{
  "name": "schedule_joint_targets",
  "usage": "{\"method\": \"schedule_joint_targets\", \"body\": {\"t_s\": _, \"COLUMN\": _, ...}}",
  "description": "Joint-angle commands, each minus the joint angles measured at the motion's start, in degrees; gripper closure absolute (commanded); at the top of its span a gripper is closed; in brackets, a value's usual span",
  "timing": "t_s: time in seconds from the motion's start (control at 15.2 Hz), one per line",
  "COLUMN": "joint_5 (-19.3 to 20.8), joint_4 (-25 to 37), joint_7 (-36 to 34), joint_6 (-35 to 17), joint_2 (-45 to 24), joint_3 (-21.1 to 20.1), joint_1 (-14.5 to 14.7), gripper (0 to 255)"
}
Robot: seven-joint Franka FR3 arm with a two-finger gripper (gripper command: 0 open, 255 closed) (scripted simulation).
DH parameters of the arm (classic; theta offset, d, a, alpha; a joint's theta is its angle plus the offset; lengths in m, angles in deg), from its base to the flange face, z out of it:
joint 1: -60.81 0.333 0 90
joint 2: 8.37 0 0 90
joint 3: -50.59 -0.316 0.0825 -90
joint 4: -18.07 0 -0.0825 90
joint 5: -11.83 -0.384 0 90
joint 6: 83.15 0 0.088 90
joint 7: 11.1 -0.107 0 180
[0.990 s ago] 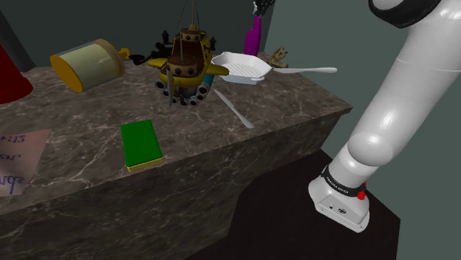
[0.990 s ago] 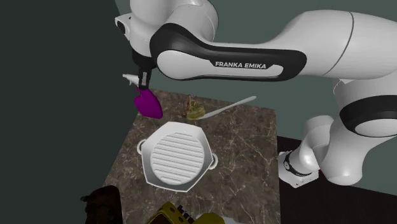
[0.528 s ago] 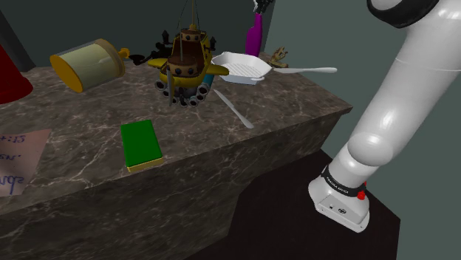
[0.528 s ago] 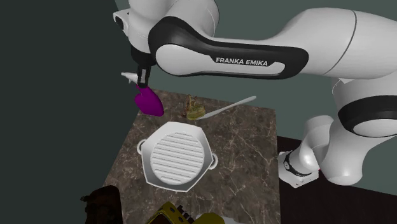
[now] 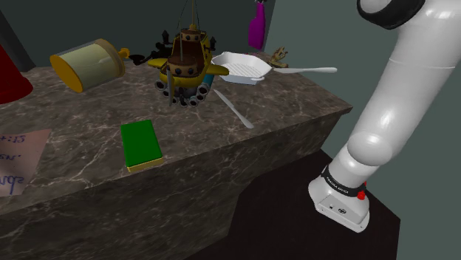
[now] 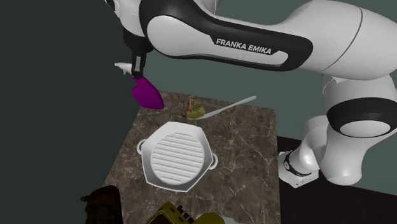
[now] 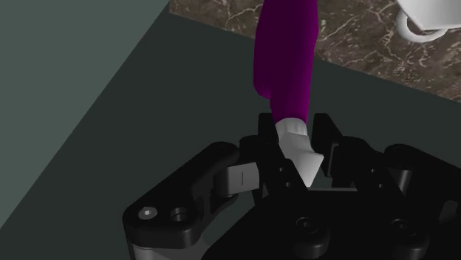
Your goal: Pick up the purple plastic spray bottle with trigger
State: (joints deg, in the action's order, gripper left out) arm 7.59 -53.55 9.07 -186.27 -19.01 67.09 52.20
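Note:
The purple spray bottle [image 6: 147, 94] with a white trigger head [image 6: 122, 66] hangs tilted in the air above the far corner of the marble counter [image 6: 242, 146]. My black gripper [image 6: 135, 69] is shut on its white neck, just under the trigger. In the wrist view the neck [image 7: 293, 133] sits clasped between the fingers [image 7: 323, 131] of the gripper [image 7: 294, 137], and the purple body [image 7: 286, 59] points away toward the counter. The shoulder view shows the bottle [image 5: 255, 29] raised beyond the white grill pan [image 5: 240, 68].
On the counter [image 5: 295, 103] lie a white grill pan [image 6: 177, 155], a white spoon [image 6: 226, 108], a small figurine [image 6: 193, 109], a ship model [image 5: 186, 63], a white utensil [image 5: 235, 109], a green sponge [image 5: 142, 144] and a tipped yellow-lidded jar [image 5: 87, 64]. A wall stands behind.
The gripper has risen with the purple bottle in it, lifting it higher above the counter's far corner. Nothing on the counter has moved.

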Motion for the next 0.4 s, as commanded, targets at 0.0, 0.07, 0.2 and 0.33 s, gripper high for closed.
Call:
{"method": "schedule_joint_targets", "body": {"t_s": 0.0, "joint_5": -0.24, "joint_4": 2.58, "joint_7": 0.06, "joint_6": 1.97, "joint_2": -0.65, "joint_3": 0.06, "joint_1": -0.22, "gripper": 255}}
{"method": "schedule_joint_targets", "body": {"t_s": 0.07, "joint_5": -0.44, "joint_4": 4.17, "joint_7": 0.11, "joint_6": 3.02, "joint_2": -1.2, "joint_3": 0.1, "joint_1": -0.38, "gripper": 255}}
{"method": "schedule_joint_targets", "body": {"t_s": 0.2, "joint_5": -0.89, "joint_4": 7.57, "joint_7": 0.22, "joint_6": 5.23, "joint_2": -2.45, "joint_3": 0.17, "joint_1": -0.77, "gripper": 255}}
{"method": "schedule_joint_targets", "body": {"t_s": 0.33, "joint_5": -0.92, "joint_4": 7.83, "joint_7": 0.23, "joint_6": 5.4, "joint_2": -2.54, "joint_3": 0.17, "joint_1": -0.81, "gripper": 255}}
